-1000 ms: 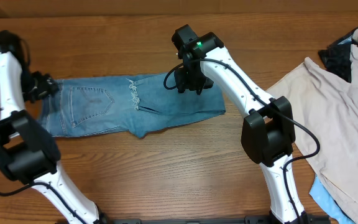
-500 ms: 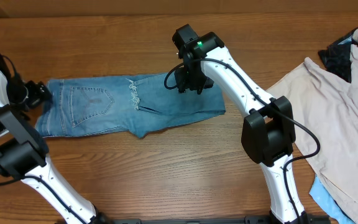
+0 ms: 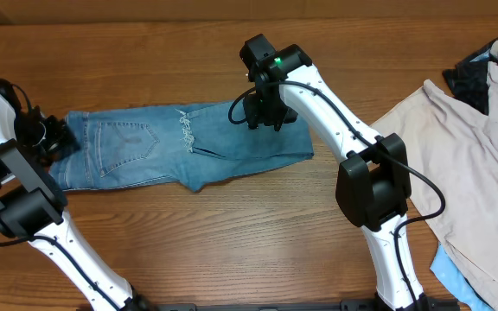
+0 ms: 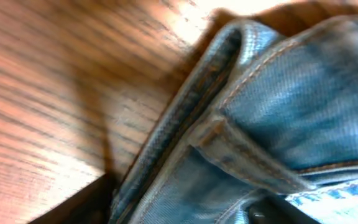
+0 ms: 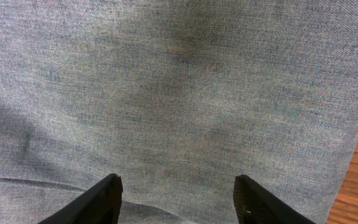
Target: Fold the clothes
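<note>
The light-blue jeans (image 3: 145, 147) lie folded across the wooden table, waistband at the left, back pocket up, folded legs at the right. My left gripper (image 3: 48, 138) is at the waistband's left end. In the left wrist view its fingers (image 4: 182, 211) are spread, with the waistband and a belt loop (image 4: 247, 155) between them. My right gripper (image 3: 262, 112) hovers over the right part of the jeans. In the right wrist view its fingers (image 5: 176, 186) are open and empty just above plain denim (image 5: 179, 81).
A large beige garment (image 3: 456, 147) lies at the right of the table. A dark patterned garment (image 3: 474, 78) is at the back right corner. A light-blue cloth (image 3: 456, 272) sticks out under the beige one at the front right.
My left gripper has moved toward the table, from above the top-left corner of the jeans down to the waistband's left end. The right arm and jeans have stayed put.
</note>
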`<control>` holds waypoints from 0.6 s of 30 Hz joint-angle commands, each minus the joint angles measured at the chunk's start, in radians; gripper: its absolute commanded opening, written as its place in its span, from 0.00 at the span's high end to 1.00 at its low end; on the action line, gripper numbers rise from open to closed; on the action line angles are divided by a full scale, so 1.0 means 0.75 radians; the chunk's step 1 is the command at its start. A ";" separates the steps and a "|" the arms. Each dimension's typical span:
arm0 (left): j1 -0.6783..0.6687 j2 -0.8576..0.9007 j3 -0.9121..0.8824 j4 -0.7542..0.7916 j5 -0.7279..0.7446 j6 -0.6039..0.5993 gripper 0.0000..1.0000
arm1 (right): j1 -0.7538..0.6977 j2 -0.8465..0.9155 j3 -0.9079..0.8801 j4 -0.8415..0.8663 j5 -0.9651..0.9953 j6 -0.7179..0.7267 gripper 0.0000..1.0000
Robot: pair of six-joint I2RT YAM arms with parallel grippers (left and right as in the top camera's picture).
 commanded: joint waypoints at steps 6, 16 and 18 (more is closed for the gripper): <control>-0.007 0.133 -0.035 0.024 0.050 0.034 0.71 | -0.005 -0.004 0.026 0.004 0.002 -0.003 0.39; 0.025 0.110 0.040 -0.046 0.050 0.022 0.96 | -0.005 -0.004 0.026 0.008 0.017 -0.003 0.39; 0.048 0.091 0.096 -0.079 0.052 0.013 0.96 | -0.012 -0.004 0.027 0.014 0.065 0.010 0.39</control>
